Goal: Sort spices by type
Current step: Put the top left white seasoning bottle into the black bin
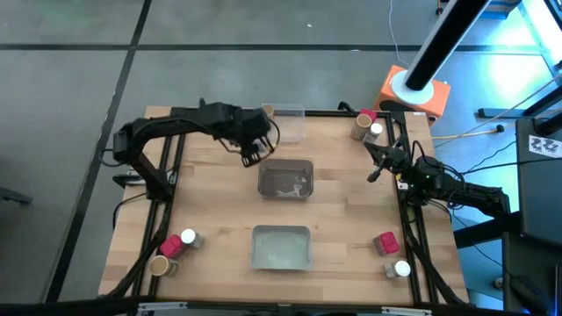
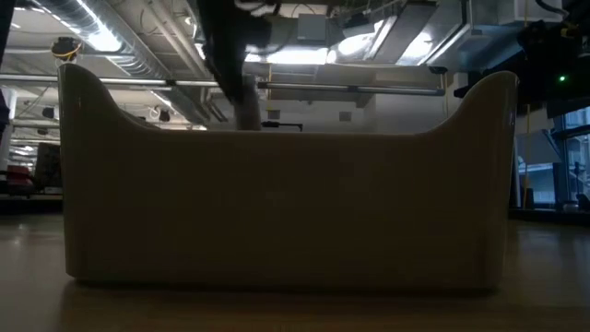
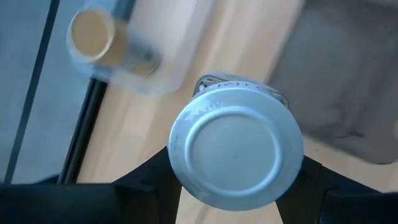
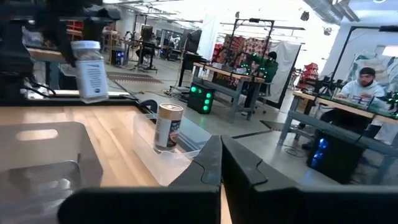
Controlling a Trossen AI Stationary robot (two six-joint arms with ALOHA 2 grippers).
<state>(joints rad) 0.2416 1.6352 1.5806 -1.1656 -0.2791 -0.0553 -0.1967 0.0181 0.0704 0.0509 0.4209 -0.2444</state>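
My left gripper [image 1: 251, 154] is over the far left corner of the middle grey tray [image 1: 285, 195], shut on a pale-labelled jar with a white round lid [image 3: 236, 152]; the right wrist view shows the same jar [image 4: 92, 71] in the air. One tan-topped cylinder [image 1: 268, 111] stands in the clear tray [image 1: 292, 130]. Small groups of spices stand at the far right [image 1: 365, 123], near left [image 1: 174, 249] and near right [image 1: 391, 253] corners. My right gripper [image 4: 221, 168] is shut and waits at the table's right side [image 1: 376, 171]. My left gripper pinches the jar between its two fingers [image 3: 152, 180], one on each side of its upper end just under the white lid's rim [image 3: 177, 168]. The fingers come from above, pointing down. The jar hangs upright below them, lifted clear of the table.
A second grey tray [image 1: 281, 260] lies near the table's near edge and fills the low view [image 2: 277, 212]. An orange block with a white roll [image 1: 413, 88] sits beyond the far right corner. People sit at benches in the room behind [image 4: 364, 84].
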